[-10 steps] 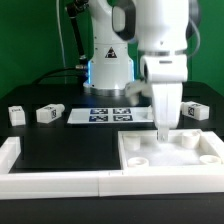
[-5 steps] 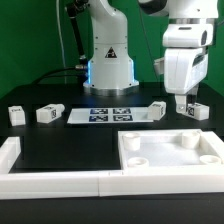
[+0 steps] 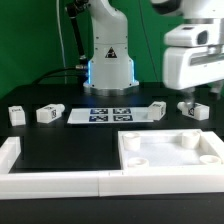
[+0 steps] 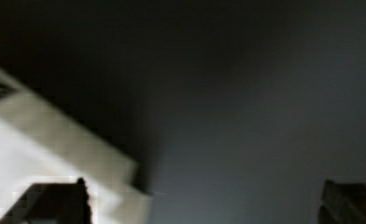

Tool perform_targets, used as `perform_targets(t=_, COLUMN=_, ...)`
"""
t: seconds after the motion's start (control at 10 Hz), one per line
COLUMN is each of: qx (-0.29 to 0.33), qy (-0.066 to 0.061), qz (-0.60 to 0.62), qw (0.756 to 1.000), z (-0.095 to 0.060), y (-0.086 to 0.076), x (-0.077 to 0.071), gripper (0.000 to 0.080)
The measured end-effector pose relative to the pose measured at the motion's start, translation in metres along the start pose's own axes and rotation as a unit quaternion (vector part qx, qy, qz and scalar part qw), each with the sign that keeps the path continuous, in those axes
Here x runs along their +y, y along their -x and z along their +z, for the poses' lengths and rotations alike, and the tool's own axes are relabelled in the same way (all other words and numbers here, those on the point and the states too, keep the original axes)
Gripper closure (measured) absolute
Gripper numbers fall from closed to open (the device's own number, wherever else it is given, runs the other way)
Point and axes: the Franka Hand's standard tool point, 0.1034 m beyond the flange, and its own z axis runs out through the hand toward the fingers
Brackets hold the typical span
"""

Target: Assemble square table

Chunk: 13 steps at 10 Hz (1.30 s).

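White tray top (image 3: 165, 181) lies hollow side up at five o'clock on the black table (image 3: 70, 140). Tool (image 4: 201, 204) hangs released at three o'clock, near one leg (image 3: 196, 110). Another leg (image 3: 157, 109) adjoins the marker board (image 3: 104, 115). Third leg (image 3: 48, 114) and fourth leg (image 3: 15, 114) sit at nine o'clock.

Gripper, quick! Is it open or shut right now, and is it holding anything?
Gripper: open, holding nothing.
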Motion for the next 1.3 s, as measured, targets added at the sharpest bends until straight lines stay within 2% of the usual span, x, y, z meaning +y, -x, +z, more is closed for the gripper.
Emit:
perform_targets(t=0.1, qx=0.003, qy=0.000, qz=0.004, qw=1.000, z=-0.002, y=-0.002, x=-0.022, gripper=0.0151)
perform_targets(t=0.2, qx=-0.001, qy=-0.001, qz=-0.002, qw=1.000, z=-0.002, y=-0.003, x=-0.033, gripper=0.0151)
perform_targets(t=0.4, qx=-0.009, qy=-0.001, qz=-0.003, qw=1.000, z=-0.002, y=-0.002, x=-0.031, gripper=0.0151)
perform_targets(t=0.5, qx=-0.036, qy=-0.001, qz=-0.005, qw=0.999, z=-0.001, y=0.003, x=-0.032, gripper=0.0151)
perform_targets(t=0.6, qx=-0.081, qy=0.000, qz=0.010, qw=0.997, z=0.000, y=0.007, x=-0.037, gripper=0.0151)
perform_targets(t=0.7, qx=-0.114, qy=0.000, qz=0.024, qw=0.993, z=0.009, y=0.012, x=-0.052, gripper=0.0151)
perform_targets(t=0.8, qx=-0.167, qy=0.001, qz=0.012, qw=0.986, z=0.015, y=0.030, x=-0.061, gripper=0.0151)
perform_targets(t=0.9, qx=-0.206, qy=-0.001, qz=0.011, qw=0.979, z=0.018, y=0.045, x=-0.062, gripper=0.0151)
perform_targets(t=1.0, qx=-0.237, qy=-0.006, qz=0.019, qw=0.971, z=0.018, y=0.051, x=-0.057, gripper=0.0151)
perform_targets(t=1.3, qx=-0.337, qy=-0.008, qz=0.020, qw=0.941, z=0.020, y=0.052, x=-0.061, gripper=0.0151)
